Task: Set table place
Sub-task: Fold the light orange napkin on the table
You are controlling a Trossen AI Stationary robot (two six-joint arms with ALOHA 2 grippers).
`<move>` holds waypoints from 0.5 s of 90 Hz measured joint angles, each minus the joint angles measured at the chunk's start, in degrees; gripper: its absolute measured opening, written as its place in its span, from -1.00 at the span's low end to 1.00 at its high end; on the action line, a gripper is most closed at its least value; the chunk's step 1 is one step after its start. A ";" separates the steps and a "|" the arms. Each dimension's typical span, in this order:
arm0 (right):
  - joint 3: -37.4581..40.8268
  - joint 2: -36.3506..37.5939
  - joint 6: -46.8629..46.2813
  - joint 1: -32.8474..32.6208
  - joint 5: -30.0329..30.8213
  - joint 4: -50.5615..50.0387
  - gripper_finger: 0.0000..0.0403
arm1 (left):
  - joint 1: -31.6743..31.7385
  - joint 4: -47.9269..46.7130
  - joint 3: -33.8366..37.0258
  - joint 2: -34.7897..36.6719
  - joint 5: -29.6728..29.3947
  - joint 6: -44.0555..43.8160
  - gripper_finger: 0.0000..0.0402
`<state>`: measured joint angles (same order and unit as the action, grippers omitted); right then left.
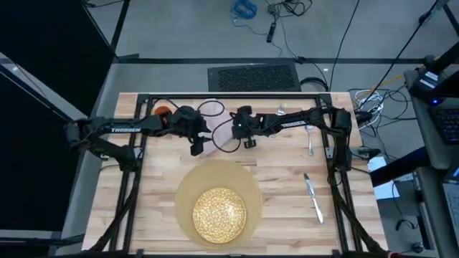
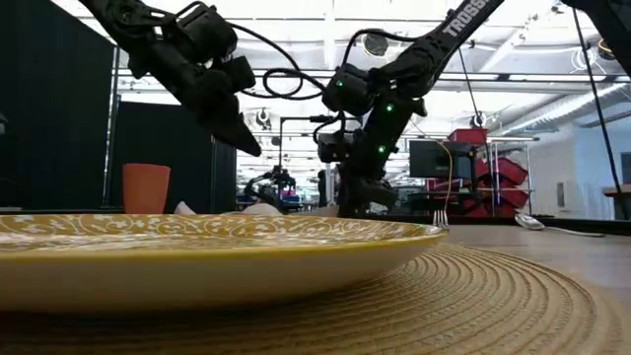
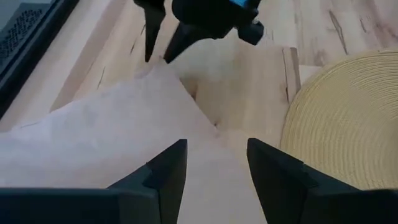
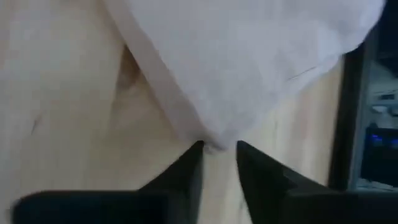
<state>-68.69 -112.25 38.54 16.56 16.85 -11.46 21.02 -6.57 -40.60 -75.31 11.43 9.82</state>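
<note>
The right gripper (image 4: 219, 152) is at a corner of the napkin (image 4: 249, 62), jaws still apart. The left gripper (image 3: 216, 165) hovers over the napkin's other side with jaws apart, the cloth below them and the mat (image 3: 348, 118) just beside. The plate (image 1: 219, 212) sits on the mat.

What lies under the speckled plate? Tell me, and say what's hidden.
The gold-speckled plate sits on the round tan mat, whose woven rim shows all around it. The mat's middle and the table beneath are covered, so nothing there can be seen.
</note>
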 joint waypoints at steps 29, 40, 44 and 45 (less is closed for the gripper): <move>0.00 0.04 -0.37 -0.04 -0.38 -1.08 -1.00 | 0.00 -0.14 0.00 0.00 -0.01 -0.33 -0.23; 0.00 0.15 -0.35 -0.16 -0.15 -1.77 -1.00 | 0.00 -0.17 0.00 0.00 -0.01 -0.33 -0.23; -0.23 0.31 -0.24 -0.15 -0.07 -2.48 -1.00 | 0.00 -0.29 0.00 0.00 -0.01 -0.33 -0.23; -0.40 0.33 -0.22 -0.15 -0.03 -2.79 -1.00 | 0.00 -0.32 0.00 0.00 -0.01 -0.33 -0.23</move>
<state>-69.08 -111.92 38.33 16.40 16.82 -14.25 21.02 -6.89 -40.60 -75.31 11.42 9.50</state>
